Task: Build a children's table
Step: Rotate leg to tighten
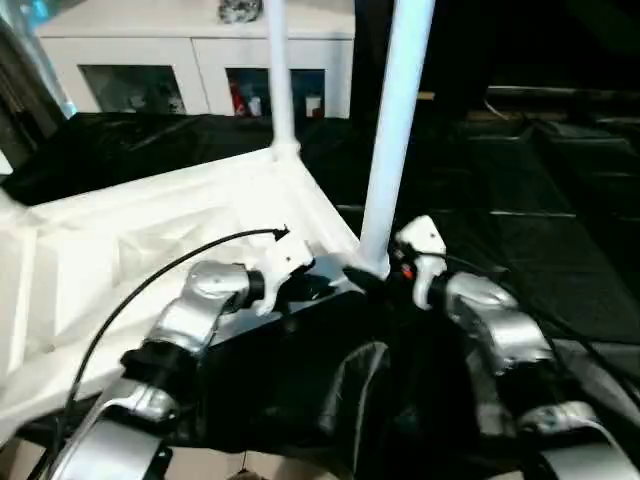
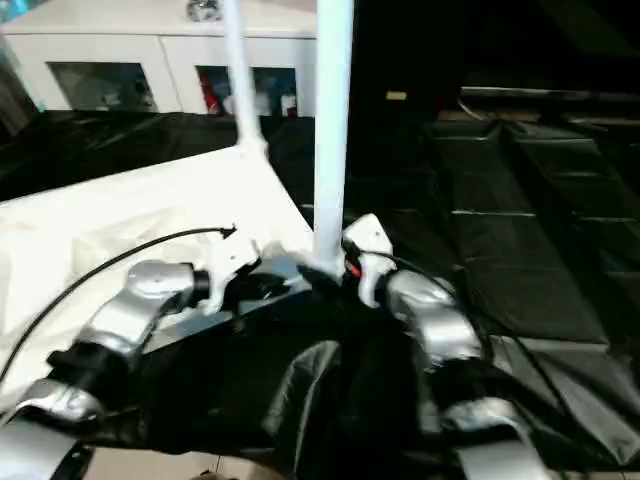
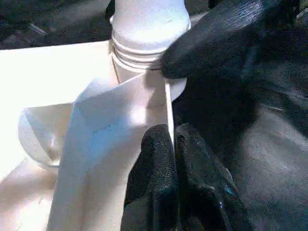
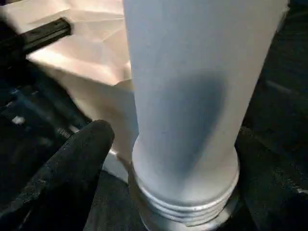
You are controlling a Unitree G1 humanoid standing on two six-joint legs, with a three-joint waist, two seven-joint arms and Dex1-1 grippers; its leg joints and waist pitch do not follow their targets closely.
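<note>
On the black sheet [image 1: 560,230] before us the table [image 1: 150,250] lies upside down, ribbed underside up, with a near leg [image 1: 395,130] and a far leg [image 1: 280,80] upright in their corner sockets. Our left gripper [image 3: 166,159] has its fingers pressed together against the rim by the near socket. Our right gripper [image 4: 168,139] has its fingers spread either side of the near leg's threaded foot, not clamping it. We judge the plastic light, stiff and smooth, so a leg is best gripped low, near the thread, with the top steadied at its rim. Behind stands a white cabinet [image 1: 200,50]; the loose sheet folds [image 1: 350,390] near us could snag.
</note>
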